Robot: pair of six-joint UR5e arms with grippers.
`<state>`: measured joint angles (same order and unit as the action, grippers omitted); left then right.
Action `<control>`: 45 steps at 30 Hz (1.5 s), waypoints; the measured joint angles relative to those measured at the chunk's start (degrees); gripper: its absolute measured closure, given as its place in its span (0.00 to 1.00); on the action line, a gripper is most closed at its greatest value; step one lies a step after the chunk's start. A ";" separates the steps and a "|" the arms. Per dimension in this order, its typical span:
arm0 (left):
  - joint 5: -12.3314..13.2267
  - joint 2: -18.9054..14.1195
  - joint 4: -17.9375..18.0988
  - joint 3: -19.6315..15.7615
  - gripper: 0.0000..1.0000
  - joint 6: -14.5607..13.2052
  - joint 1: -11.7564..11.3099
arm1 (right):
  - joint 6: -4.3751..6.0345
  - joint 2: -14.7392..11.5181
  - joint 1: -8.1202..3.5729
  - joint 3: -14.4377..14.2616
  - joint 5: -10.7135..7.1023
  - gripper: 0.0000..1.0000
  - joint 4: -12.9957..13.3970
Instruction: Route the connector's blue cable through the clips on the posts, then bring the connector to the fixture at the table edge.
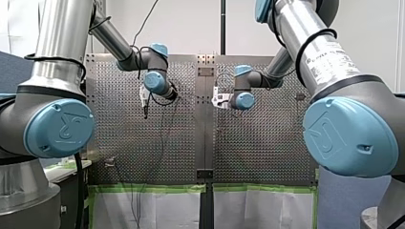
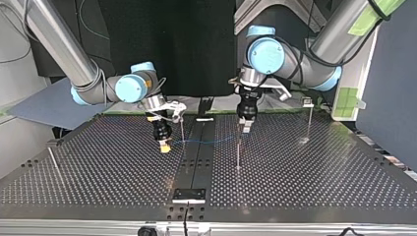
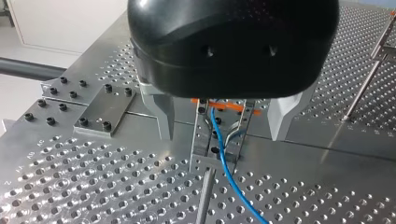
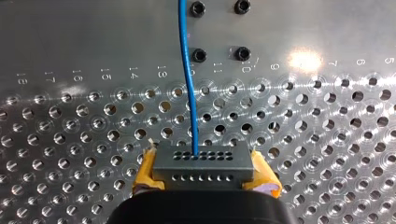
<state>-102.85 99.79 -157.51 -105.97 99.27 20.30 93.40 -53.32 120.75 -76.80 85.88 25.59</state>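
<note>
The routing looks barely under way, and delivery has not begun. My right claw [image 4: 203,171] is closed on the connector [image 4: 201,161], its yellow pads pressing on both ends of the grey block, and holds it well above the tabletop [image 2: 98,167]. From the connector's face the blue cable [image 4: 187,70] runs straight out. In the top view it spans the air, slightly slack, across to my left claw [image 2: 244,128], which hangs over the other half of the tabletop. The cable passes right at that claw in the left wrist view, but the claw is open, not clamped on it. A thin post [image 2: 183,132] stands just beside the connector, and the cable crosses it. A second post [image 2: 238,155] rises below my left claw. Whether the cable sits in either clip is too small to read. Two more posts look untouched: the far post [image 2: 309,123], well beyond my left claw from the connector, and the slanted post [image 2: 53,160], well apart on the connector's other side. A dark plate [image 2: 189,194] at the tabletop's edge, well apart from the connector, may be the fixture.
</note>
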 joint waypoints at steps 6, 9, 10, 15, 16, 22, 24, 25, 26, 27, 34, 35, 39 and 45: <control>0.00 0.00 0.09 0.00 0.00 -0.80 0.41 | 0.01 0.00 -0.02 0.00 0.00 0.99 0.07; -0.01 0.00 0.15 0.00 0.00 -1.08 0.62 | 0.00 0.00 -0.02 -0.02 0.00 0.99 0.05; -0.01 0.00 0.16 0.00 0.00 -1.19 0.67 | 0.00 0.00 -0.02 -0.03 0.00 0.99 0.03; -0.02 0.00 0.17 0.00 0.00 -1.51 0.91 | -0.02 0.00 -0.02 0.00 0.00 0.99 0.00; -0.02 0.00 0.17 0.00 0.00 -1.54 0.94 | -0.02 0.00 -0.02 0.00 0.00 0.99 0.01; 0.03 0.00 0.20 0.03 0.00 -1.86 1.08 | -0.01 0.00 -0.14 0.02 0.00 0.99 -0.01; 0.03 0.00 0.21 0.04 0.00 -2.28 1.08 | -0.02 0.00 -0.17 0.02 0.00 0.99 -0.07; 0.06 0.00 0.20 0.04 0.00 -2.44 1.09 | -0.03 0.00 -0.17 0.01 0.00 0.99 -0.13; 0.22 0.00 0.14 0.03 0.00 -2.83 1.11 | -0.03 0.00 -0.17 0.01 -0.01 0.99 -0.20; 0.55 0.00 0.02 0.03 0.00 -3.30 1.13 | -0.03 -0.01 -0.17 0.01 -0.02 0.99 -0.26; 3.15 0.00 -0.72 0.07 0.00 -6.55 1.97 | -0.04 -0.01 -0.33 -0.02 -0.01 0.99 -0.34; 3.13 0.00 -0.75 0.08 0.00 -6.90 2.21 | -0.04 -0.01 -0.34 -0.02 -0.01 0.99 -0.30; 1.95 0.00 -0.69 0.15 0.00 -7.55 3.56 | -0.04 -0.01 -0.46 0.00 0.00 0.99 -0.24; -0.34 0.03 0.01 0.61 0.00 -6.32 5.31 | -0.04 0.00 -0.60 -0.01 -0.02 0.99 -0.28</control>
<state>-103.19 99.82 -157.50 -105.36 92.96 25.61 93.36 -53.32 120.15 -76.82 85.85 25.30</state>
